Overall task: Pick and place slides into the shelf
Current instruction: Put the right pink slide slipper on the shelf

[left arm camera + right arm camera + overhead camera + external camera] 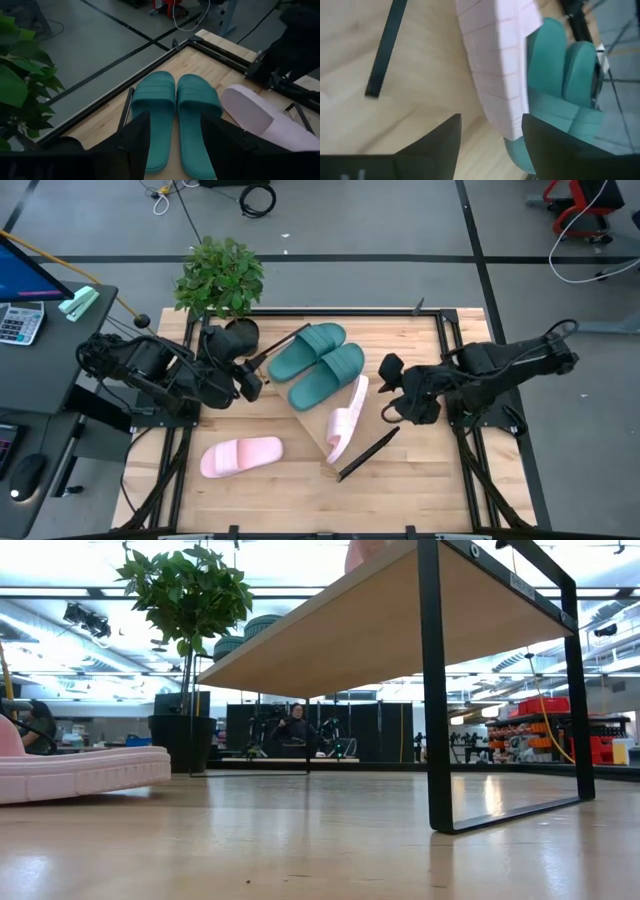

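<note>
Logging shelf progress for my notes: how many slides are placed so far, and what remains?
Done: the teal pair lies side by side on the shelf. In hand: a pink slide stands on its edge on the shelf beside them, with the right gripper open close by, holding nothing. Left: the other pink slide lies on the tabletop off the shelf. The left gripper waits open by the teal pair.

Tabletop (290, 490): shelf (330, 442), one pink slide (240, 456), potted plant (218, 278).

A leafy potted plant (219, 277) stands at the tabletop's (270, 490) far edge; a calculator (20, 322) lies well apart.
</note>
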`<action>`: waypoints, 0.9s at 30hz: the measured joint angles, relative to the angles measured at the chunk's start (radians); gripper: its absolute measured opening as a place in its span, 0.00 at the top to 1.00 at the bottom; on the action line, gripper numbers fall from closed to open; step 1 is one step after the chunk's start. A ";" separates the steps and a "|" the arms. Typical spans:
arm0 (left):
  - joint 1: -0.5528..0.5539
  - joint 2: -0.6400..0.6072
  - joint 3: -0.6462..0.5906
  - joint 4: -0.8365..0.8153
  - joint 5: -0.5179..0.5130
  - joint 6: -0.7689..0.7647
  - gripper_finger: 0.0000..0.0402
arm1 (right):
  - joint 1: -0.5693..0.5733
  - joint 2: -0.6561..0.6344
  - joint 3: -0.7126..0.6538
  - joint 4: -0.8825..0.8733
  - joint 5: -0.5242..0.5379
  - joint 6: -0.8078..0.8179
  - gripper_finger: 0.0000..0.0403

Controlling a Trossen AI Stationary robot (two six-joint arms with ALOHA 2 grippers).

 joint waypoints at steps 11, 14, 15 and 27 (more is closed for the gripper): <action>0.000 0.000 0.000 0.012 0.000 -0.047 0.56 | -0.134 0.085 -0.007 0.076 -0.064 -0.250 0.39; 0.000 0.000 0.000 0.011 0.000 -0.046 0.56 | -0.152 0.110 -0.007 0.078 -0.069 -0.290 0.40; 0.000 0.000 0.000 0.010 0.000 -0.044 0.56 | -0.156 0.117 -0.007 0.084 -0.069 -0.301 0.41; 0.000 0.000 0.000 0.010 0.000 -0.036 0.56 | -0.170 0.196 -0.007 0.144 -0.077 -0.350 0.44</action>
